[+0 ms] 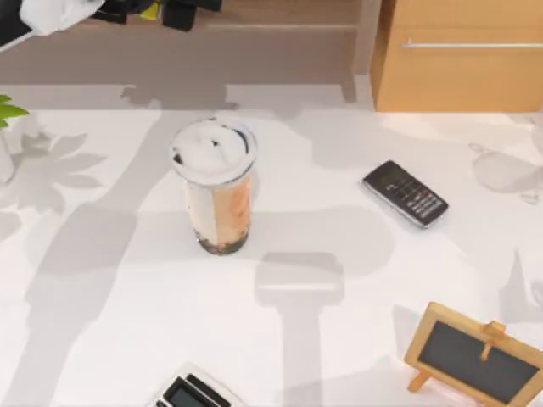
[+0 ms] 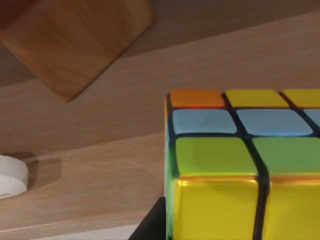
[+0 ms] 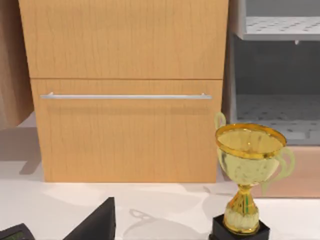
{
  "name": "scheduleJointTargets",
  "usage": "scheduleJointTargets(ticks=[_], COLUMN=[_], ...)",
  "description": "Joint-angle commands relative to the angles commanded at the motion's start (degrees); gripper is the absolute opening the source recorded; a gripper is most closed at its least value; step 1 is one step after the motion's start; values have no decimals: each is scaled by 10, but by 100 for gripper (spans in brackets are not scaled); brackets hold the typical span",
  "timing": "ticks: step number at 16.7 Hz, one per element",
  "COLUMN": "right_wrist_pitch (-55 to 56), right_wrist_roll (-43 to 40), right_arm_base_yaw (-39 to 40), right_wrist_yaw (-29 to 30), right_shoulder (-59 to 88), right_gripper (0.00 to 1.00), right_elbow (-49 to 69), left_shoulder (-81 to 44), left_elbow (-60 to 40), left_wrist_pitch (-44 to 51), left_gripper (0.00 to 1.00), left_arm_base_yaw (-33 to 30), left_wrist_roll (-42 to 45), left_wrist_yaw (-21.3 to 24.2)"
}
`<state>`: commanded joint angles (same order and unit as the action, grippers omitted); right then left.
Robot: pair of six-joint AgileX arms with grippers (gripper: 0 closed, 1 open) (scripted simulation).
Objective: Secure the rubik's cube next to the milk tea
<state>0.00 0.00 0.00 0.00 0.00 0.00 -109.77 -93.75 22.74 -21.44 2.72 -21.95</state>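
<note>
In the top view, my left gripper [image 1: 161, 12] sits at the upper left edge of the frame, over the wooden ledge behind the table. A sliver of yellow between its dark fingers is the rubik's cube [image 1: 151, 10]. The milk tea [image 1: 214, 186] stands upright left of centre, its white round top toward the camera. From the claw, the cup lies straight down the frame and a touch to the right, well apart. That is the line the carry has to follow, and the left arm is plainly the nearer one. White table [image 1: 110, 280] lies bare on both sides of the cup. A phone [image 1: 405, 193] is at centre right, a small chalkboard [image 1: 475, 352] at lower right and a calculator [image 1: 191, 392] at the bottom edge, all well clear.

In the left wrist view the cube looms close, showing orange, yellow, blue and green squares, with a dark finger [image 2: 150, 225] against its side. I judge the claw clenched on it.

In the right wrist view the right gripper [image 3: 97, 225] is parked facing a wooden drawer [image 3: 125, 135] and a gold trophy [image 3: 247, 175]. I cannot tell its state.
</note>
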Motion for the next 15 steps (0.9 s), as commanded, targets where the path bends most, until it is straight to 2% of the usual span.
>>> scheduleJointTargets(ticks=[3, 7, 11, 15], right_wrist_pitch=[0, 0, 0, 0], right_wrist_roll=[0, 0, 0, 0], right_arm_base_yaw=[0, 0, 0, 0], right_wrist_yaw=[0, 0, 0, 0], right_shoulder=[0, 0, 0, 0], right_gripper=[100, 100, 100, 100], right_elbow=[0, 0, 0, 0], left_shoulder=[5, -28, -54, -55], left_elbow=[12, 38, 49, 48], left_wrist_pitch=[180, 337, 405, 408], left_gripper=[0, 0, 0, 0], left_arm_base_yaw=[48, 102, 113, 113], left_wrist_roll=[-43, -89, -112, -113], left_wrist_yaw=[69, 158, 221, 223])
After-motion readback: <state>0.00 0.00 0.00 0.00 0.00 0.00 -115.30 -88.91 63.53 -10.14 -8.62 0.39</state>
